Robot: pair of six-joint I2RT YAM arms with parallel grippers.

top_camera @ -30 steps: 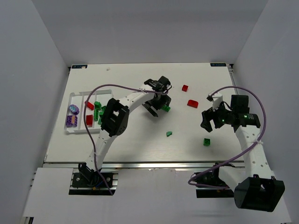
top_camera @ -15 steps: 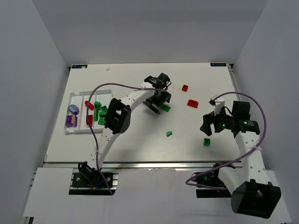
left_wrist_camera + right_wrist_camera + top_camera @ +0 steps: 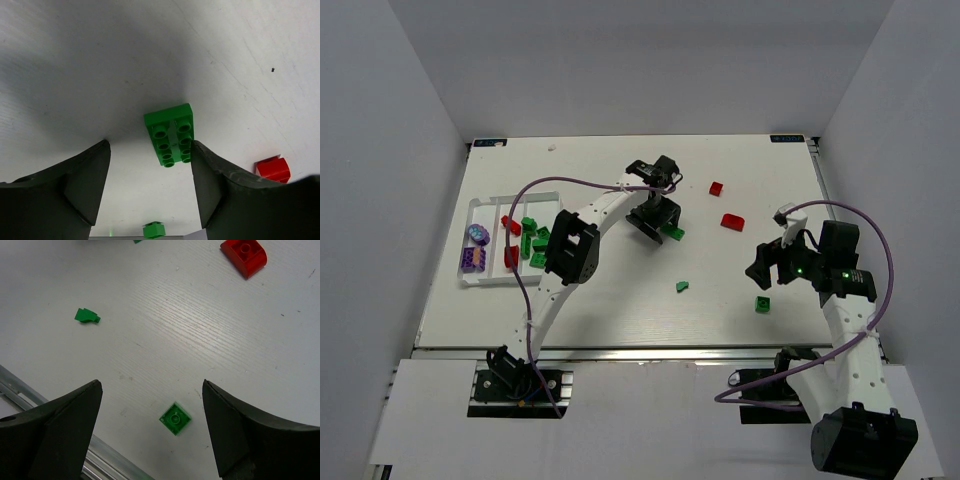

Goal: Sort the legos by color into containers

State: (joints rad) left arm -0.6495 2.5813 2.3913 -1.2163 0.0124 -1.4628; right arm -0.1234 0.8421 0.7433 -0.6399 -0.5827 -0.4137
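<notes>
Now narrower than before, left end effector [image 3: 149, 150] astride green brick [image 3: 171, 134].

Two slender arms, built of white tube links and chunky black joint housings. Left arm [image 3: 603, 212]: curved white shell, boxy black elbow block [image 3: 570, 250], black wrist. Right arm [image 3: 857, 335]: same white shell, one large rounded black housing [image 3: 865, 440], a tiny green light [image 3: 798, 268] on the black wrist, a small white plug [image 3: 786, 212] on top. Looped along each, a thin purple cable [image 3: 535, 188]. Black mounting plate [image 3: 515, 380] under the left foot. Left fingers [image 3: 75, 185] and right fingers [image 3: 55, 430]: broad, matte black, wedge-shaped, with smooth flat inner faces and softly rounded edges.
</notes>
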